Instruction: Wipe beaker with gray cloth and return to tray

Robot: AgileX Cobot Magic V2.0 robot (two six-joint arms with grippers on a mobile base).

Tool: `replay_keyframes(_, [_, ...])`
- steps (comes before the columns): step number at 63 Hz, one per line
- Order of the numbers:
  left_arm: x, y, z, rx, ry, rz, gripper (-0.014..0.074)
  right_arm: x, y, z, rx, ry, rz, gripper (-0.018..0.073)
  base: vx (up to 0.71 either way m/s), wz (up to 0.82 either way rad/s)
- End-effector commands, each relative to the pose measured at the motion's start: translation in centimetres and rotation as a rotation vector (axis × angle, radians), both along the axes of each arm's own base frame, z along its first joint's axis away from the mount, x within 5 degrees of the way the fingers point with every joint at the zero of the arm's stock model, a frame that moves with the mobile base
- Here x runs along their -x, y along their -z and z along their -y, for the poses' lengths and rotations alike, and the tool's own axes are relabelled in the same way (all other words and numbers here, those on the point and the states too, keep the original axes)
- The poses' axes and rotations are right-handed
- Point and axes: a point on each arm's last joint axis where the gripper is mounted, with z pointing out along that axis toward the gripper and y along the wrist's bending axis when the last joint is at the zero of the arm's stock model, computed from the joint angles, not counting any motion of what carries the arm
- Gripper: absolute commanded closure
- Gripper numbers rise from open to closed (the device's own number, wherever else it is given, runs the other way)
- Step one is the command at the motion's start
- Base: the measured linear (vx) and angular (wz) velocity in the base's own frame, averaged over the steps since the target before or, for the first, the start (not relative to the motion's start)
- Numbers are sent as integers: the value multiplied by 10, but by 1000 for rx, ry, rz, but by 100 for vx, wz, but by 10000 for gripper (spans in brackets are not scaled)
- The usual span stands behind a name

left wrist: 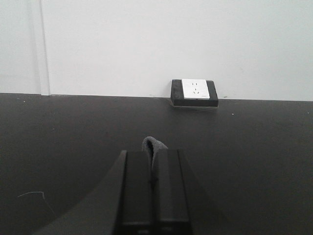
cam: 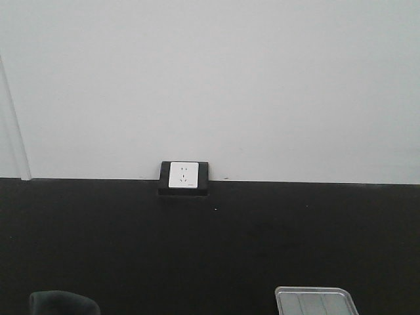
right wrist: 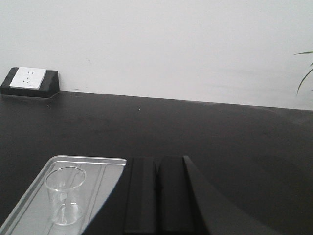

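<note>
Plain white wall (cam: 210,79) meets a matte black tabletop (cam: 210,243) along a straight seam. On that seam sits a square white socket (cam: 183,175) in a chunky black housing.

In the front view the gray cloth (cam: 62,302) shows nearer the camera than the socket and to its left. It is a soft, dark, rounded mound cut off by the bottom edge. The tray (cam: 315,292) lies nearer than the socket and to its right. It is shallow silver metal with a raised rim, rounded corners and pressed grooves, and those grooves run toward the wall.

In the left wrist view the left gripper (left wrist: 153,159) has two flat black fingers (left wrist: 137,186) pressed together on the gray cloth (left wrist: 152,145). A small fuzzy loop of the fabric pokes up beyond the tips, on the near side of the socket (left wrist: 195,90) and a little to its left. A narrow white vertical strip (left wrist: 44,49) runs down the wall far left of the socket.

In the right wrist view the right gripper (right wrist: 156,161) has its jaws closed against each other with nothing between them. The beaker (right wrist: 65,196) is clear, thin-walled and cylindrical. It stands upright in the tray (right wrist: 29,215) with its long axis vertical and its open mouth up, just left of the fingers and not touching them. It is well forward of the socket (right wrist: 28,78). Thin green plant leaves (right wrist: 305,73) show at the edge of the view, far right of the socket.
</note>
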Motion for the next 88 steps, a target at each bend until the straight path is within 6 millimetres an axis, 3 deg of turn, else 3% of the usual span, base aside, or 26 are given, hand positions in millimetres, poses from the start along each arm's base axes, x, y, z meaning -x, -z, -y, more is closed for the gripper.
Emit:
replay_keyframes(1, [0,3,0,14,-5,63,603,0,-6,-1,16,-10,81,570,4,-1])
replay_keyframes(29, [0,0,0,10,-6,89,603,1,-7,-1,17,-12,96,570,1,0])
replay_keyframes(46, [2,-14,-1,30,-8,211,601,3,-24,-3,21,-31,260,570,0,0])
replay_keyframes(59, [14,-67,-1,48,-1,284,589,9,-60,0,19,-2,181,570,0,0])
replay_keyframes(72, [19,-137,0,43,6,196,545,9,-126,1,-9,13,129,569,0,0])
replay_keyframes(79, [1,-161,1,36,7,51,488,-5,-151,2,2,17,103,566,0,0])
replay_keyframes(88, [-36,-163,2,28,7,-159,370,-35,-153,2,1,16,2,546,0,0])
